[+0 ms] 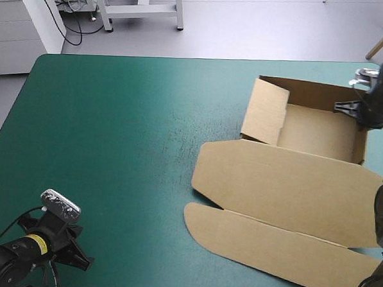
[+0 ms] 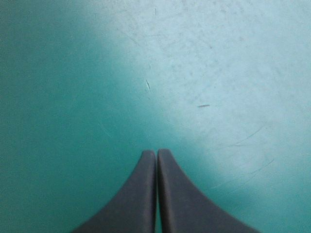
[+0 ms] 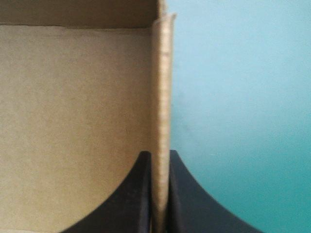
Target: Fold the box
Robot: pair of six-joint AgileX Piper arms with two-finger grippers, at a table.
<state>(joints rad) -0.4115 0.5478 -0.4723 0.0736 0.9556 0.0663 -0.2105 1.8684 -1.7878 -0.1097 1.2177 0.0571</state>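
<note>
- box [image 1: 286,180] sits on the right half of the counter [image 1: 115,133], running from near the far right corner down toward the near edge
- teal-green cover [image 1: 132,179] is bare on the whole left half
- box form: open tray [image 1: 317,131] at the far end, with the lid [image 1: 293,171] lying flat on the cover nearer the robot
- a long round-ended flap [image 1: 270,241] lies flat past the lid's crease, closest to the near edge
- tray's far wall and right wall [image 3: 161,87] are up
- left panel [image 1: 265,112] is raised too and looks tilted rather than square
- right claw [image 1: 355,108] is at the right wall, toward the tray's far corner
- right claw is all but closed, with the wall's top edge pinched between its black fingers [image 3: 182,194]
- right wrist view: one finger is inside the tray over the brown floor, the other outside over the cover
- left claw [image 1: 76,256] is at the near left corner, well apart from the box
- left wrist view: left claw's fingers are pressed together in one point, gripping nothing, with only bare scuffed cover ahead of them
</note>
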